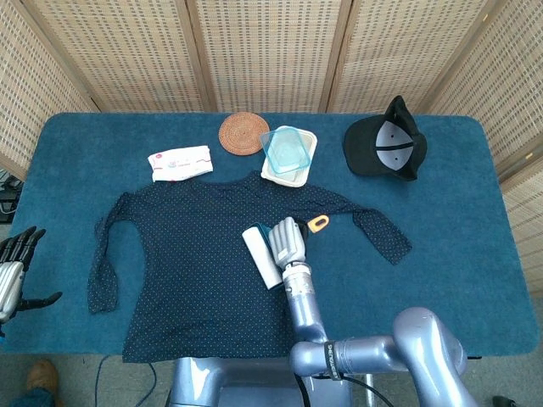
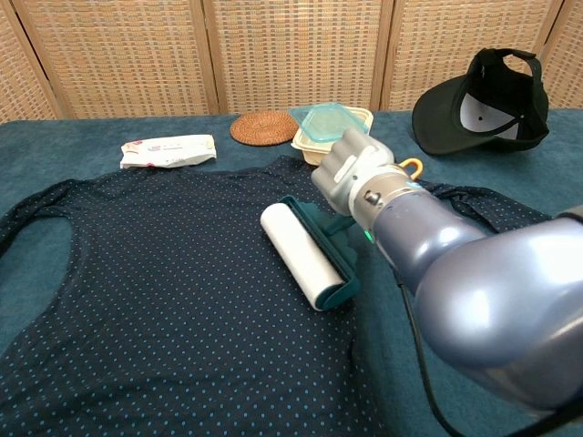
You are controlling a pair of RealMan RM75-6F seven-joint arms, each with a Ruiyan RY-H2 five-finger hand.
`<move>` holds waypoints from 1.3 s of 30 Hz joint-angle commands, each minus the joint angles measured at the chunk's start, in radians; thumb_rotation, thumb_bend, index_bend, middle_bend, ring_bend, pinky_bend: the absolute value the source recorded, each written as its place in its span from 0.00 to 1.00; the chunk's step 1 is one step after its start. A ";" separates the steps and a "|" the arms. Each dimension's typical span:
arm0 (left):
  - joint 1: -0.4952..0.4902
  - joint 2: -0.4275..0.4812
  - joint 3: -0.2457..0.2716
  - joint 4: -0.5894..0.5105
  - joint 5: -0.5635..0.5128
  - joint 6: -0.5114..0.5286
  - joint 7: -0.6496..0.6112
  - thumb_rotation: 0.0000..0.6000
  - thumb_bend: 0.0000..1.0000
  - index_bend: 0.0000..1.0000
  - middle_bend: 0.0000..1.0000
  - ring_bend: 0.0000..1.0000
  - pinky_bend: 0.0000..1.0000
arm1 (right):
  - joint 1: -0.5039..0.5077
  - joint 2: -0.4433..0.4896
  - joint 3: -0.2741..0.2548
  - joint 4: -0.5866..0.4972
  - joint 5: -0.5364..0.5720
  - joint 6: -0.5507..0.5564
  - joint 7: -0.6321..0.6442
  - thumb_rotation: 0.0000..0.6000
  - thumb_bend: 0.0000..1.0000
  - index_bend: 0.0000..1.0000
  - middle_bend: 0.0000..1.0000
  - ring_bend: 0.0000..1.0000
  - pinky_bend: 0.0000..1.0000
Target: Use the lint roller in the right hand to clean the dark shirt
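Observation:
The dark dotted shirt (image 1: 187,254) (image 2: 155,300) lies flat across the blue table. My right hand (image 1: 288,241) (image 2: 357,175) grips the teal handle of the lint roller. Its white roll (image 1: 260,257) (image 2: 301,254) lies on the shirt's right side. An orange loop (image 1: 317,223) (image 2: 410,167) sticks out behind the hand. My left hand (image 1: 12,271) hangs open off the table's left edge, apart from everything; the chest view does not show it.
At the back stand a woven coaster (image 1: 243,133), a cream container with a clear teal lid (image 1: 287,152) and a white wipes packet (image 1: 179,161). A black cap (image 1: 387,144) lies at the back right. Wicker screens close off the rear.

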 commanded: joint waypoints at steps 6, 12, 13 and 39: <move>0.008 0.006 0.009 -0.014 0.027 0.019 -0.002 1.00 0.00 0.00 0.00 0.00 0.00 | -0.069 0.087 -0.020 -0.098 -0.031 0.017 0.082 1.00 0.24 0.11 1.00 1.00 1.00; 0.015 0.015 0.012 -0.015 0.046 0.034 -0.024 1.00 0.00 0.00 0.00 0.00 0.00 | -0.124 0.196 -0.048 -0.236 -0.165 0.044 0.212 1.00 0.00 0.00 0.97 1.00 1.00; 0.016 0.016 0.012 -0.015 0.047 0.036 -0.026 1.00 0.00 0.00 0.00 0.00 0.00 | -0.132 0.211 -0.053 -0.251 -0.185 0.048 0.229 1.00 0.00 0.00 0.97 1.00 1.00; 0.094 0.028 0.040 -0.009 0.181 0.209 -0.081 1.00 0.00 0.00 0.00 0.00 0.00 | -0.748 0.744 -0.361 -0.251 -0.948 0.253 1.437 1.00 0.00 0.00 0.00 0.00 0.00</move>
